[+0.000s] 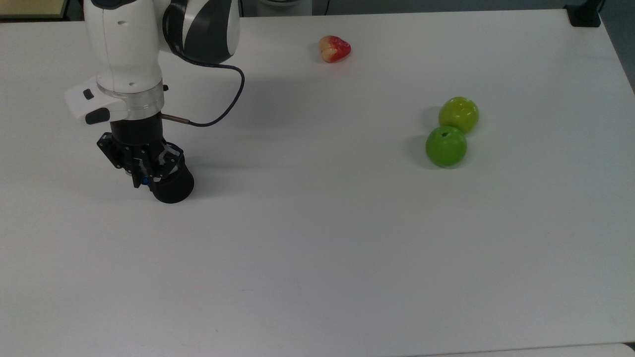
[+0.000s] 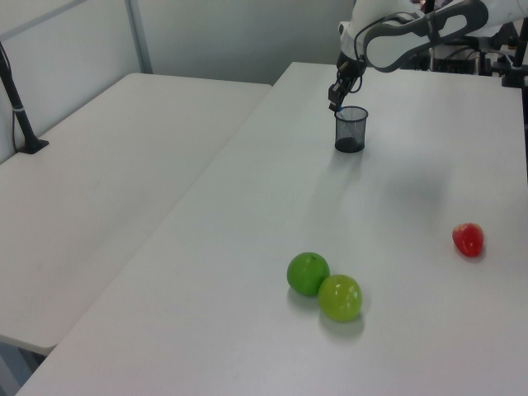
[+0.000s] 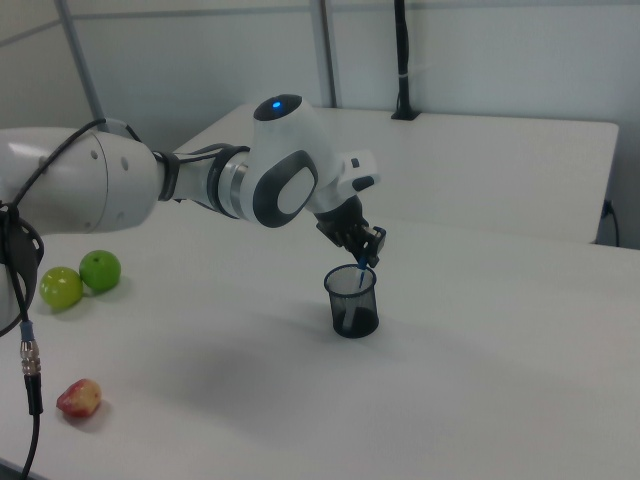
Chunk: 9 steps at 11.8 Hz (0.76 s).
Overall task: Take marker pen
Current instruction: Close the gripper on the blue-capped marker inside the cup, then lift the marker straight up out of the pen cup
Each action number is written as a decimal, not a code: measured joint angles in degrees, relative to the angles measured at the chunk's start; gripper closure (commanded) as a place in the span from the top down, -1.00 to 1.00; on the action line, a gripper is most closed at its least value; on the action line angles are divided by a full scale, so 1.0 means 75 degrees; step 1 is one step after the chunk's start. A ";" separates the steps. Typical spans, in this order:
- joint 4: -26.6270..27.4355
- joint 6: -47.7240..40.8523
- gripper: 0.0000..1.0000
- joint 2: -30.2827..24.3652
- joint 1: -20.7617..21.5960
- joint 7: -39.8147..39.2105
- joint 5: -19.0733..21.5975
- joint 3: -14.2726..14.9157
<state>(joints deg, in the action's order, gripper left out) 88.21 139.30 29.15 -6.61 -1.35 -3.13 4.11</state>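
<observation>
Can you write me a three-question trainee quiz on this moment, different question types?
1. True or false: the gripper is closing its fingers on the marker pen, which stands in the black mesh cup.
2. Multiple choice: in the top view, where do the two green apples lie relative to the cup?
A. Far to the top view's right
B. Touching the cup
C. Inside the cup
3. Fill in: the red fruit lies near the table's ___ edge in the top view.

Key: 1 true; 2 A; 3 upper.
</observation>
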 measured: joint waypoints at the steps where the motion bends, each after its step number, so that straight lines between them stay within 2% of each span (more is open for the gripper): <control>1: 0.0000 0.0000 -0.63 0.0000 0.0002 0.0003 0.0000 -0.0002; 4: -0.0007 0.0000 -0.87 0.0000 0.0003 0.0007 0.0000 -0.0004; 7: -0.0023 0.0001 -0.98 -0.0003 0.0003 0.0008 0.0000 -0.0004; 9: -0.0026 0.0001 -0.99 -0.0011 0.0003 0.0009 0.0000 -0.0004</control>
<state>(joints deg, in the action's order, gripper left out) 88.01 139.31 29.07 -6.59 -1.28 -3.13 4.07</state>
